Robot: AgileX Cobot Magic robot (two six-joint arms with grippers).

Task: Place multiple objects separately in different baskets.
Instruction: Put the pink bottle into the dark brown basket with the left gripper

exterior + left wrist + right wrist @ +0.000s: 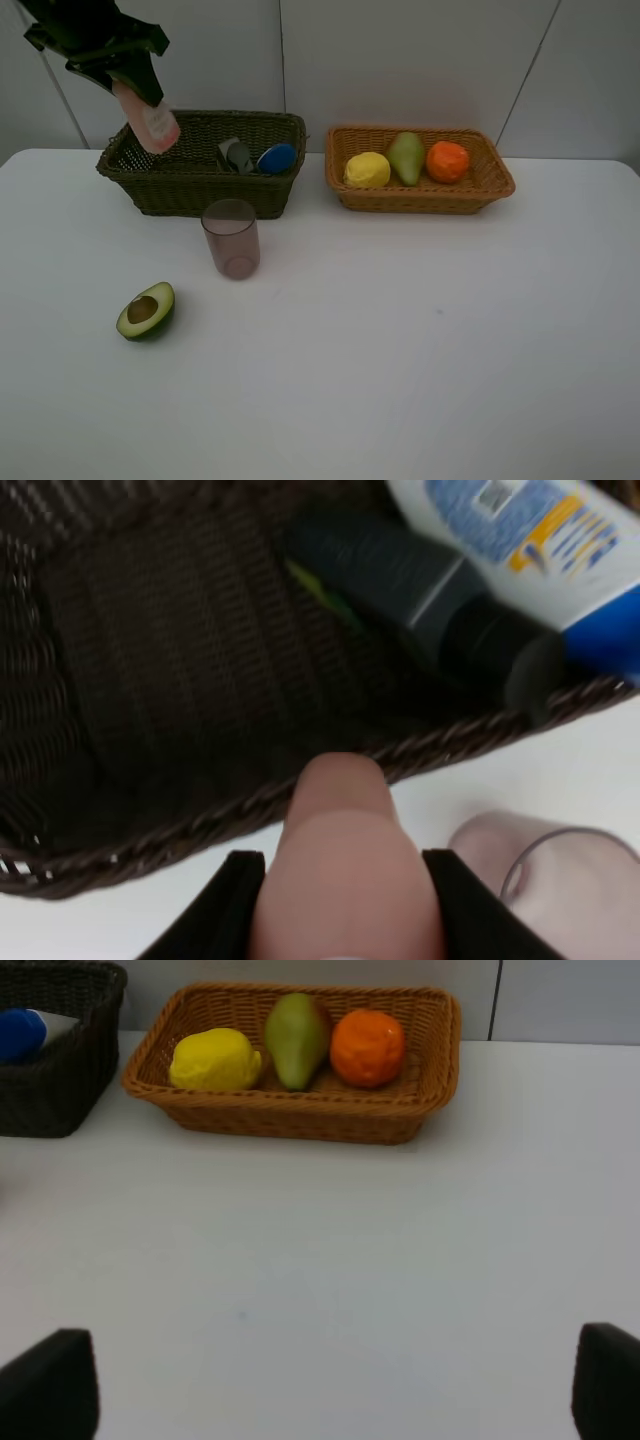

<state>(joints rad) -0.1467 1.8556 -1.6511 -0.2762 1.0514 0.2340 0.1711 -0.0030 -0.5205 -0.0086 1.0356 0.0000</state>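
The left gripper [128,82], at the upper left of the high view, is clamped on the pink bottle [153,122], tilted over the dark basket [200,190], while the right gripper [330,1390] is spread wide and empty; the cup [232,240] and avocado half [146,311] sit on the table [450,350].

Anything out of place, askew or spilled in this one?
Nothing spilled or damaged. The avocado half and the translucent cup sit on the table, unsorted. The pink bottle hangs tilted in the left gripper over the dark basket, not set down yet.
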